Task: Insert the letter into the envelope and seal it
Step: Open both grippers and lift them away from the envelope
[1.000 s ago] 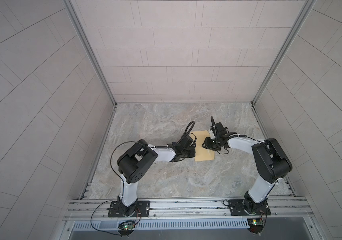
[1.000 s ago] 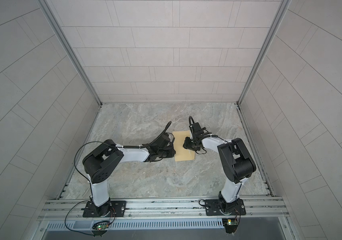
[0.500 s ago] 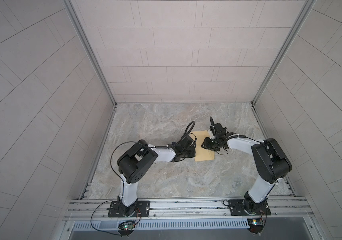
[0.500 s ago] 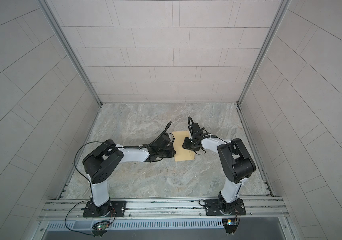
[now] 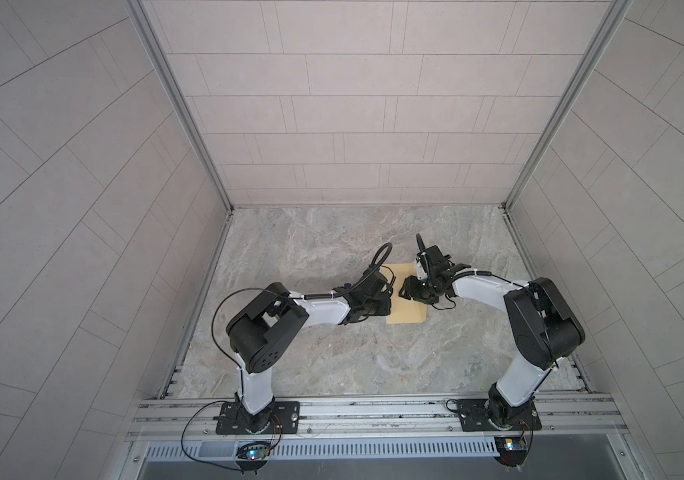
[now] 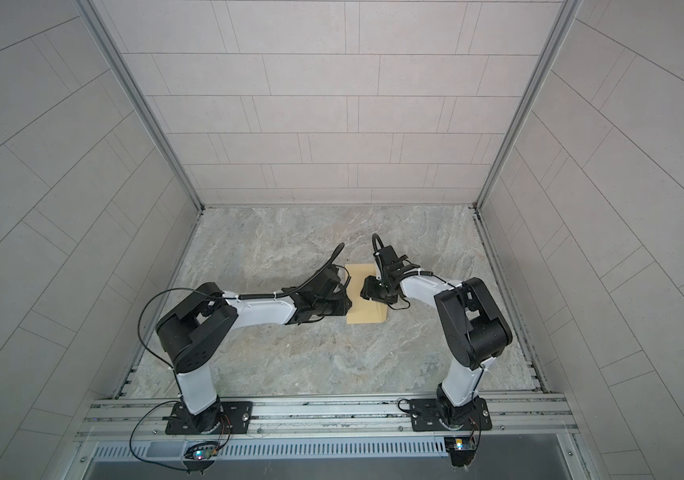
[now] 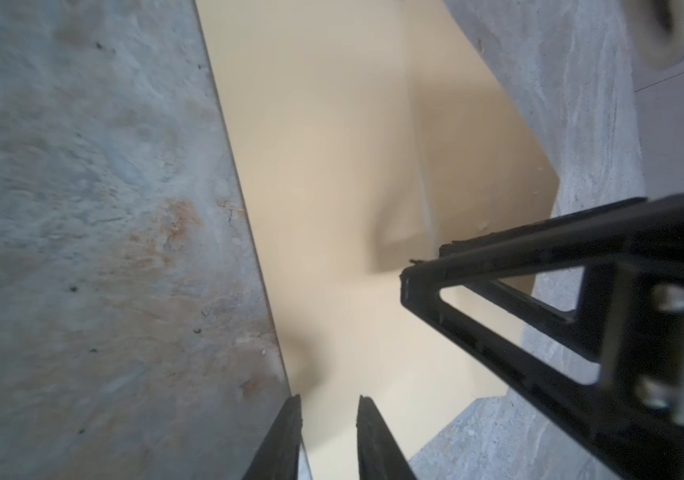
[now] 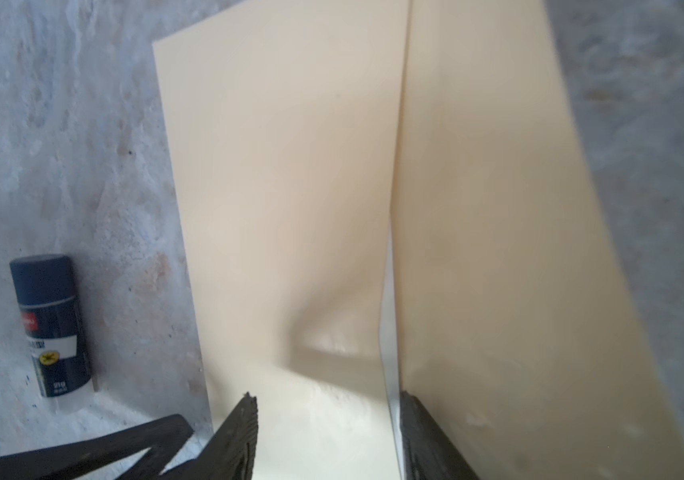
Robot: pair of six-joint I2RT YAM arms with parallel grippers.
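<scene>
A yellow-tan envelope [image 5: 408, 313] lies flat on the marble counter [image 5: 332, 353] between two arms. The left end effector [image 7: 329, 399] and right end effector [image 8: 327, 397] sit over it, jaws parted, gripping nothing. The letter is unseen, likely inside. Without the right fingertips pressing it, the flap [image 8: 498, 208] may spring open.

My left gripper [image 7: 329, 434] hangs, jaws slightly parted, over the envelope [image 7: 332, 166] edge on marble table [image 7: 82, 208] (right gripper [image 7: 425, 266] close by).
</scene>
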